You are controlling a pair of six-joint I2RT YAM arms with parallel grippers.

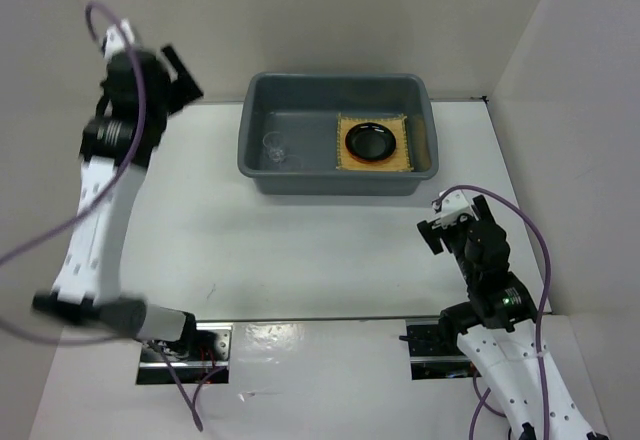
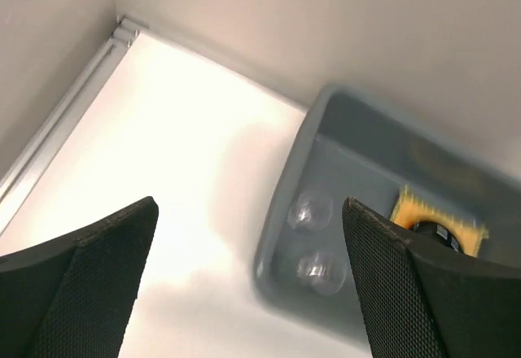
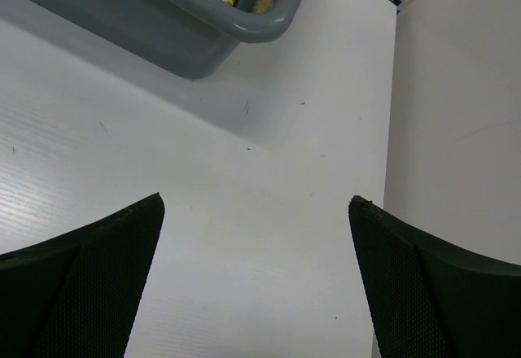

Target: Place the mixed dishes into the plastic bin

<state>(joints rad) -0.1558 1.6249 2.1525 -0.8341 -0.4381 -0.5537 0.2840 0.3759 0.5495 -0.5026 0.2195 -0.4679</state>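
**Both sets of fingers wide and empty, dishes all in the bin**

Left fingers [image 2: 89, 268]: spread wide, nothing between them. They hang above the far left of the bench [image 1: 300, 250], off the left end of the bin [image 1: 330, 182], clear of it. The left wrist view looks past them into that end of the bin.

Right fingers [image 3: 81, 285]: also spread wide, nothing held. They sit over bare bench on the right side, in front of the bin's near right corner and apart from it. That corner shows at the top of the right wrist view.

Bin: grey tub at the far middle of the bench, long side facing the arms.

Bin, right half: mat [image 1: 406, 140] lies flat on the floor. The black plate [image 1: 371, 141] is centred on it. The orange plate [image 1: 372, 163] shows only as a thin rim around the black one, so black sits on orange and orange on the mat.

Bin, left half: glass cup [image 1: 272, 144] near the left wall, apart from the mat. The left wrist view shows two round clear shapes there; can't tell whether that is one cup or two pieces, or whether it's upright or tipped.

Around it: white walls [image 1: 560, 60] box in the bench, and a purple cable [image 1: 135, 110] runs along each arm.
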